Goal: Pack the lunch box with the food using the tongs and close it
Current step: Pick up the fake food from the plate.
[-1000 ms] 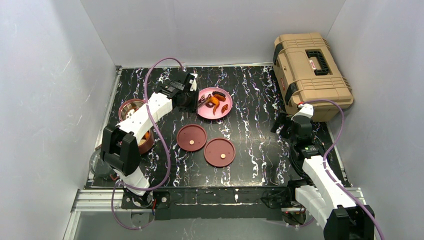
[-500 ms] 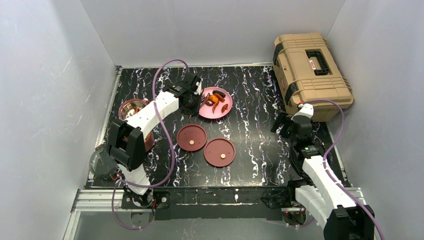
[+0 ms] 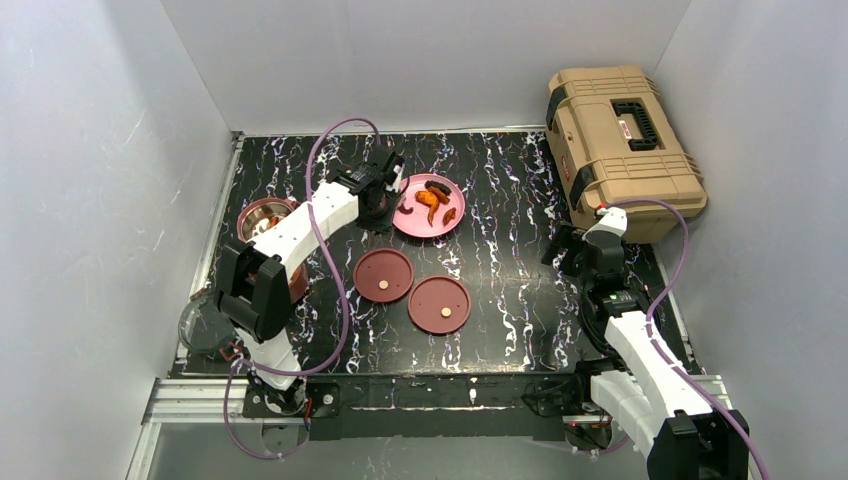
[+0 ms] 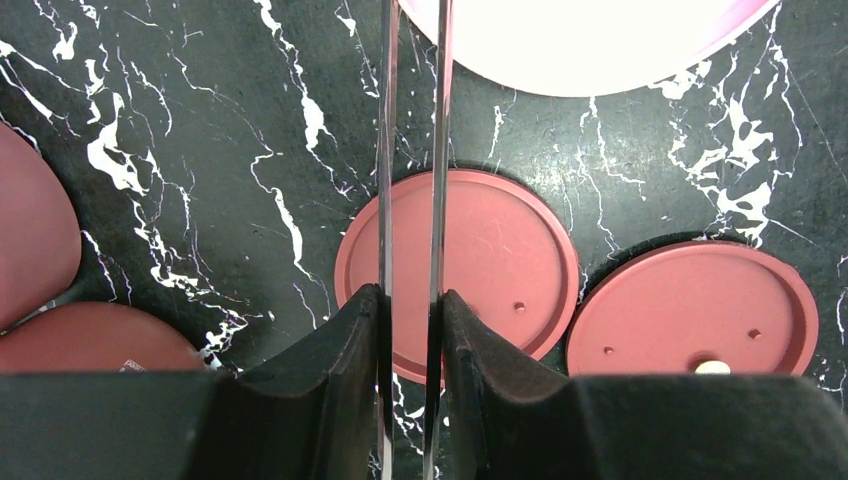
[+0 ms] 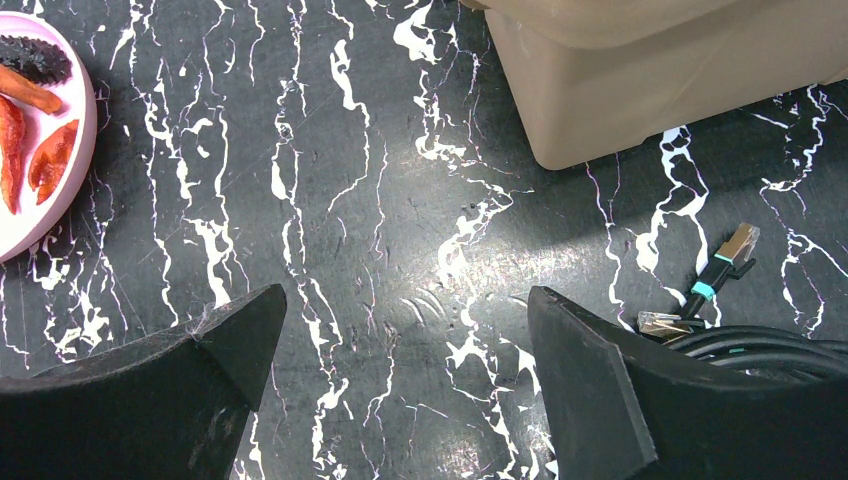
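Observation:
My left gripper (image 3: 386,198) is shut on the tongs (image 4: 412,150). Their two thin blades run between its fingers (image 4: 330,350) toward the pink plate (image 3: 412,226). The tongs' tips are lost in the plate's glare (image 4: 590,50), so whether they hold anything cannot be told. The food (image 3: 431,200), orange-red pieces and dark bits, lies on the plate. Two maroon lunch box lids (image 3: 383,274) (image 3: 439,304) lie flat in front of the plate. Two lunch box bowls (image 3: 263,214) (image 3: 293,285) sit at the left under my arm. My right gripper (image 5: 405,330) hangs open over bare table.
The tan toolbox (image 3: 620,140) stands at the back right, close behind my right gripper (image 3: 572,246). A cable with a connector (image 5: 722,262) lies by the right fingers. A clear round lid (image 3: 203,326) rests at the table's left edge.
My left arm has turned its gripper a little and its wrist has shifted at the plate's left rim. The tongs' blades have drawn closer together. The right arm has not moved.

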Robot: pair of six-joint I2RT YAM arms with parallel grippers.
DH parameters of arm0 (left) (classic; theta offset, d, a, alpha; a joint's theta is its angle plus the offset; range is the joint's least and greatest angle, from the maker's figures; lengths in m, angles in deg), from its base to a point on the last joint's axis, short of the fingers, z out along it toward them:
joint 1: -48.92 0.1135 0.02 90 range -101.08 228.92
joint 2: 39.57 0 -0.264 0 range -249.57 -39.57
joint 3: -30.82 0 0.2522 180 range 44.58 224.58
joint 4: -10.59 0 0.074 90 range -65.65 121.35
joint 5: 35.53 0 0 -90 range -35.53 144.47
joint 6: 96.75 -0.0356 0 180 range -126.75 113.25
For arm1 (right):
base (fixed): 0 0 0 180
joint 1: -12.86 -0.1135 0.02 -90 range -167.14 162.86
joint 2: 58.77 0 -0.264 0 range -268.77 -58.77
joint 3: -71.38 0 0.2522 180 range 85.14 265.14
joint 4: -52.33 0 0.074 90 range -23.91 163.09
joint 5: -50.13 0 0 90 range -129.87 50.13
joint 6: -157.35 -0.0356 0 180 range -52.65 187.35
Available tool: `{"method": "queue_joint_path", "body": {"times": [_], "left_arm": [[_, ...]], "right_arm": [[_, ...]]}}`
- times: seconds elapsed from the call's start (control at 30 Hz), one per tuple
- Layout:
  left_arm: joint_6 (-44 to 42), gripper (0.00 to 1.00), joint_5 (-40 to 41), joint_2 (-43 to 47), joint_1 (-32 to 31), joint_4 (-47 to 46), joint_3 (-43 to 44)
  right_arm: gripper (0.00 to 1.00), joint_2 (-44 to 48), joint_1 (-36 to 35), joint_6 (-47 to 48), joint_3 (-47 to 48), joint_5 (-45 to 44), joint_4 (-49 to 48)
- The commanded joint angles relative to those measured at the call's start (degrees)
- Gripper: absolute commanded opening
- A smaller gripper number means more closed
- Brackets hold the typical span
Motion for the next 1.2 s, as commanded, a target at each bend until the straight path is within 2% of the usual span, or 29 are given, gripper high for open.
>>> {"method": "queue_joint_path", "body": {"times": [0.0, 0.27, 0.5, 1.17], "left_arm": [[-2.79, 0.23, -1.95, 1.61, -0.22, 1.86, 1.88], [-4.71, 0.11, -2.98, 0.64, -0.18, 3.22, 4.11], [-3.13, 0.00, -4.24, 5.69, -0.18, 2.22, 3.97], [-2.45, 0.00, -4.30, 14.96, -0.09, 4.24, 3.89]], "right_arm": [[1.00, 0.47, 0.07, -0.34, 0.44, 0.06, -2.53], [1.00, 1.92, 0.07, 0.01, 0.63, -0.65, -0.57], [1.00, 3.39, 0.09, 0.26, 0.73, -1.34, 0.33], [1.00, 3.98, 0.07, 0.19, 0.72, -1.02, 0.30]]}}
